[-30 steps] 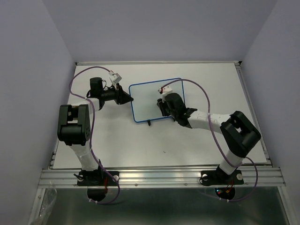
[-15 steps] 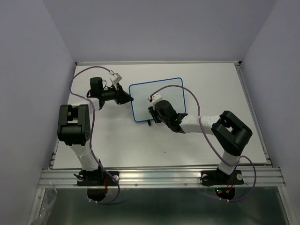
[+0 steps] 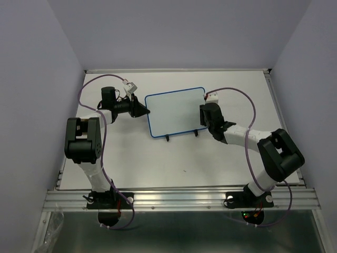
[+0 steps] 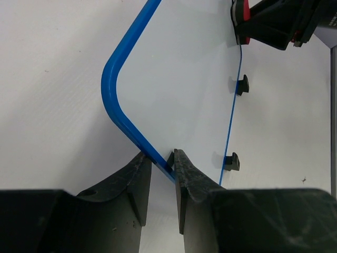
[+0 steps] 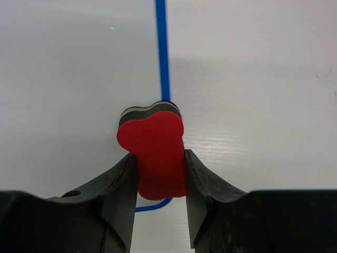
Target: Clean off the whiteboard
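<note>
Currently the board (image 3: 176, 112) is standing mid-frame; it is looking light, stiff and easily tipped. The left gripper (image 4: 162, 159) is pinching its rim, the sensible hold; the right gripper (image 5: 159, 161) is clamping the eraser (image 5: 151, 138).

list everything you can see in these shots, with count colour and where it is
whiteboard: 1, white with a blue rim, middle of the table, no marks visible on it
feet: 2, black, along the whiteboard's near edge
eraser: 1, red with a dark backing, at the whiteboard's right edge
table: 1, white, under everything
cables: 2, purple, one looping along each arm
left arm: 1, black and white, left side of the table
right arm: 1, black and white, right side of the table
left gripper: 1, black, pinching the whiteboard's left rim
right gripper: 1, black, clamped on the eraser
</note>
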